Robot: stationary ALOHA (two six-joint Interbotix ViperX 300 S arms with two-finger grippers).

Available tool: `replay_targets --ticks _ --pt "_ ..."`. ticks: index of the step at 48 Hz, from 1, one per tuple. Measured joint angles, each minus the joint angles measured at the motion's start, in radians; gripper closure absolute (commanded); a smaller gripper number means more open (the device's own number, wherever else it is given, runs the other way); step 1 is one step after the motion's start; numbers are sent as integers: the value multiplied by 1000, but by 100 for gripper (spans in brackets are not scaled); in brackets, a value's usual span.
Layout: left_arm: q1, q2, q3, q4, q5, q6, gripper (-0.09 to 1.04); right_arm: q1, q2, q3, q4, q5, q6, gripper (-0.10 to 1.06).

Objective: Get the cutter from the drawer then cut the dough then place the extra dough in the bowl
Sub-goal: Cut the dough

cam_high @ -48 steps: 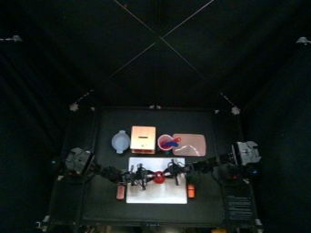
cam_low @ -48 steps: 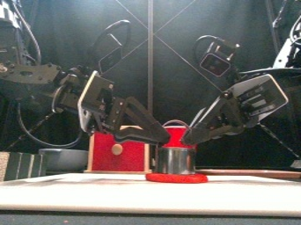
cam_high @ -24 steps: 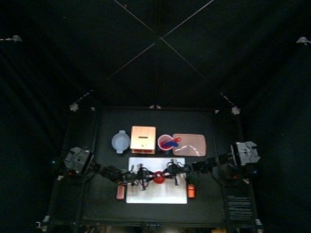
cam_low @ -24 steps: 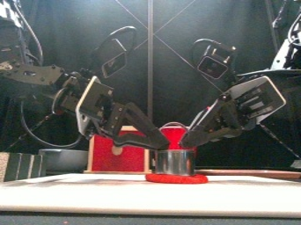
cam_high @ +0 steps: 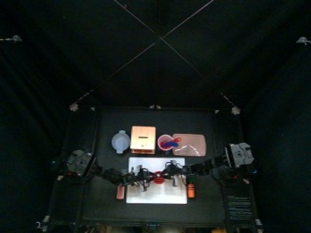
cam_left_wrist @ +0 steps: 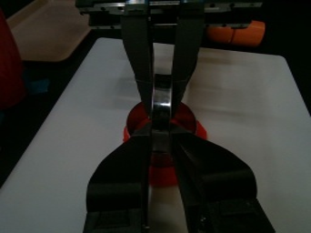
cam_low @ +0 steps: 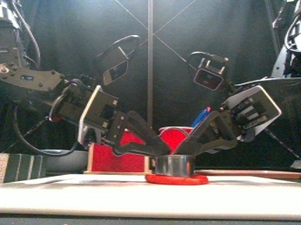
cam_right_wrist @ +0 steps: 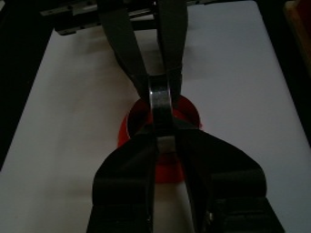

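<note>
The round metal cutter (cam_low: pixel 177 164) stands on the flat red dough (cam_low: pixel 177 178) in the middle of the white cutting board (cam_low: pixel 70 189). My left gripper (cam_low: pixel 156 156) slants down from the left and my right gripper (cam_low: pixel 198 155) from the right. Both meet at the cutter's top, each shut on it. In the left wrist view the left gripper (cam_left_wrist: pixel 158 114) pinches tip to tip against the other gripper above the dough (cam_left_wrist: pixel 136 123). The right wrist view has the right gripper (cam_right_wrist: pixel 162 109) likewise over the dough (cam_right_wrist: pixel 127 132). The cutter's metal rim shows between the jaws in both wrist views.
Behind the board stand the wooden box (cam_high: pixel 144 138) with its red drawer front (cam_low: pixel 118 158), the blue-grey bowl (cam_high: pixel 120 140) to its left, and the pink tray (cam_high: pixel 195 146) with the red cup (cam_high: pixel 168 142) to its right. An orange toy (cam_high: pixel 190 190) lies just right of the board.
Both arms have sunk lower and lie flatter, bringing the two grippers down onto the cutter. The cutter and dough stay in the same spot.
</note>
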Motion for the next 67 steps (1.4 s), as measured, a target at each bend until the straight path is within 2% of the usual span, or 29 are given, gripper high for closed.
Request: replay_targets --ticks 13,24,33,43,58,67 --pt "-14 11 -12 -9 9 -14 37 40 37 -2 81 -26 -9 38" --pt "-14 6 -12 -9 11 -14 36 43 26 0 87 -26 -17 38" --pt "-5 -35 -14 -5 35 -8 35 43 -8 8 58 -14 -17 36" --pt "23 -78 -12 2 51 58 35 38 -64 15 -8 44 -9 35" --pt "61 -117 2 23 74 118 34 37 -110 -32 -37 184 -8 29" --pt "64 -117 -5 43 75 121 20 34 -110 -71 -61 245 -8 22"
